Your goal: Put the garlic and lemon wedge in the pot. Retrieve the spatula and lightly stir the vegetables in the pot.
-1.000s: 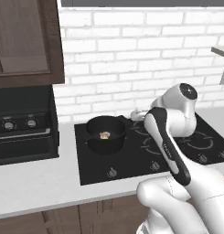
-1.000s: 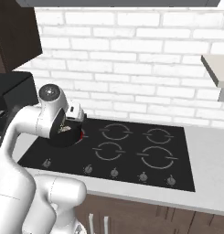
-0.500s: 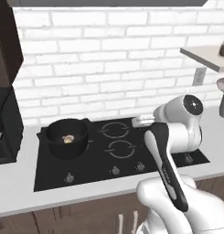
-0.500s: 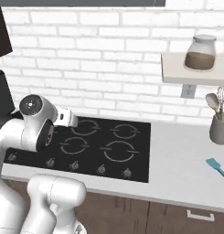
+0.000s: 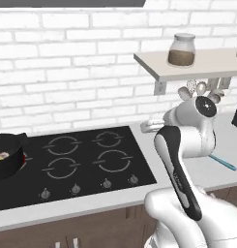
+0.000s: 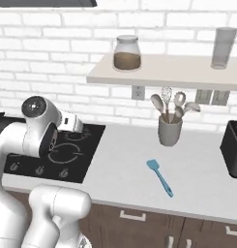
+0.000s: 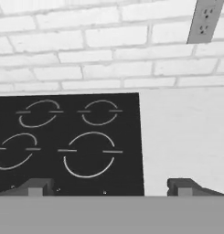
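No brand, label or legible writing appears on any item. The white arm rises from the base, bends sharply at the elbow and holds its wrist above the counter (image 6: 125, 160) edge of the black cooktop (image 5: 76, 164). In the hand view the fingers (image 7: 35, 186) stand spread wide at the lower edge with nothing between them, aimed at the right-hand burner rings and the bare counter beside them; a wall outlet (image 7: 204, 20) sits at 1 o'clock in that view. The pot (image 5: 6, 155) stands on the far-left burner, at 9 o'clock in the left base view, cut by the frame edge, and small pale and yellow pieces show inside it; they are too small to tell apart as garlic or lemon wedge. The spatula (image 6: 159, 177) lies flat on the counter, well apart from the cooktop, at 4 o'clock from the centre of the right base view, blade end toward the wall. A grey utensil holder (image 6: 169, 131) with spoons and a whisk stands just behind it, near the wall. A shelf (image 6: 163, 72) above carries a lidded glass jar (image 6: 127, 53) of brown contents and a clear tumbler (image 6: 224, 47). A black appliance (image 6: 233, 147) stands at the counter's right end, at 3 o'clock. Nothing lies between the fingers and the spatula.
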Robot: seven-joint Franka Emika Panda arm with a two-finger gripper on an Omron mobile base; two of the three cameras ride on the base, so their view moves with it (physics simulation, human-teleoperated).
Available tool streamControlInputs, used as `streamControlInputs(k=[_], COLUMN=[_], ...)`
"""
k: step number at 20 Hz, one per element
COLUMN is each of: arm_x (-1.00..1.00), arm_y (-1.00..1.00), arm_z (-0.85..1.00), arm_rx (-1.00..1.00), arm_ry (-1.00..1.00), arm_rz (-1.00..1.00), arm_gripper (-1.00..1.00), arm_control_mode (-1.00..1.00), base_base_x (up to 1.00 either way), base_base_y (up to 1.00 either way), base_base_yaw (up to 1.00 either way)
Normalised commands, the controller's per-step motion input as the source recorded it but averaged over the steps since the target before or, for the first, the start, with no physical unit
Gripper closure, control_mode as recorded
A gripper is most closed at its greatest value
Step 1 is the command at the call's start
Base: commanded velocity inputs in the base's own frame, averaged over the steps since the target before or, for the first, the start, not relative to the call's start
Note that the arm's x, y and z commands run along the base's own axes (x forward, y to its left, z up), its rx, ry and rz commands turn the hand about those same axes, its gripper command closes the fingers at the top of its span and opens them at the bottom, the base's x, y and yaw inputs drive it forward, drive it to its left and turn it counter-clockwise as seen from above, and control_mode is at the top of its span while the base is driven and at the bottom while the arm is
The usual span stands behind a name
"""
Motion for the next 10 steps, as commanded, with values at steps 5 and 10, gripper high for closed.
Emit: streamControlInputs(k=[5,10], arm_x=[-0.01,-0.04], arm_y=[-0.80,-0.83], arm_z=[-0.06,-0.06], arm_rx=[0.01,0.18], arm_ry=[0.00,0.07], arm_rz=[0.00,-0.26], arm_gripper=[-1.00,-1.00], arm_control_mode=[-1.00,-1.00], base_base_x=[0.00,0.00], base_base_y=[-0.20,0.00], base_base_yaw=[0.00,0.00])
